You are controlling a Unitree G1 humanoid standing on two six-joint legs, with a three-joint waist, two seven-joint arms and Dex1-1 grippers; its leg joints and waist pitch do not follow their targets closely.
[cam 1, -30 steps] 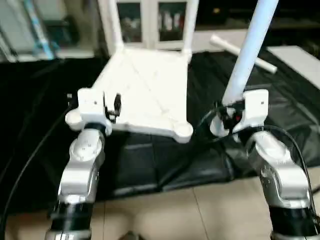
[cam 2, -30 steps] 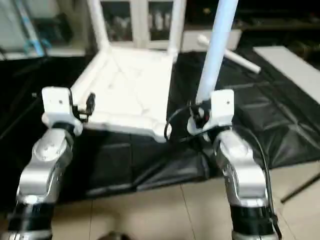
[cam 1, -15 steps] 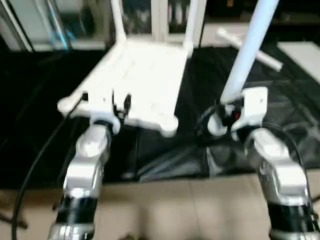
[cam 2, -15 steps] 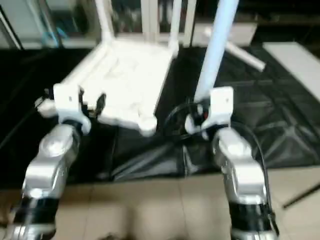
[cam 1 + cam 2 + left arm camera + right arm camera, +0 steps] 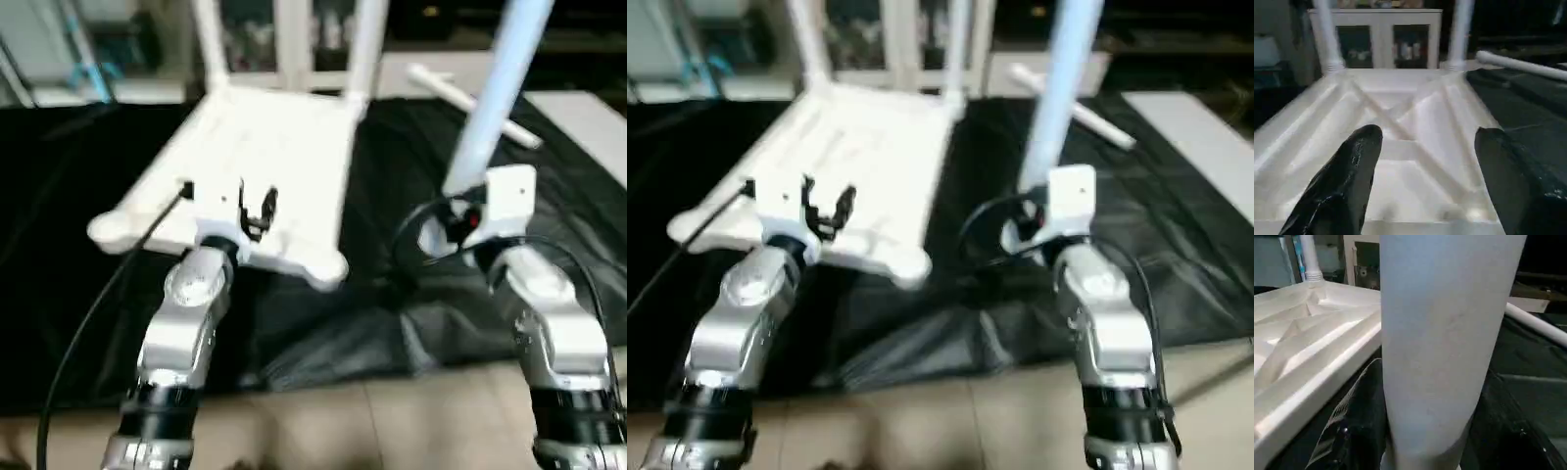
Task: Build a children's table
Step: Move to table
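The children's table's white square tabletop [image 5: 265, 137] lies ribbed side up on the black cover. Two white legs [image 5: 208, 49] [image 5: 364, 49] stand upright in its far corner sockets. My left gripper [image 5: 250, 201] hangs open just above the tabletop's near edge, between the two near corners; its black fingers [image 5: 1352, 166] are spread over the ribs with nothing between them. My right gripper [image 5: 446, 225] is shut on a third leg [image 5: 495, 98], held upright and slightly tilted, to the right of the tabletop and apart from it. A fourth leg [image 5: 1107, 127] lies loose at the far right.
The black-covered work table [image 5: 59, 176] ends at a near edge above the tiled floor [image 5: 343, 431]. A white flat board [image 5: 588, 117] lies at the far right. A white glass-door cabinet [image 5: 1383, 44] stands behind. A black cable [image 5: 88, 313] trails from my left arm.
My left gripper has moved right along the tabletop's near edge, from the near left corner toward its middle. The right gripper keeps the leg upright. The camera has shifted.
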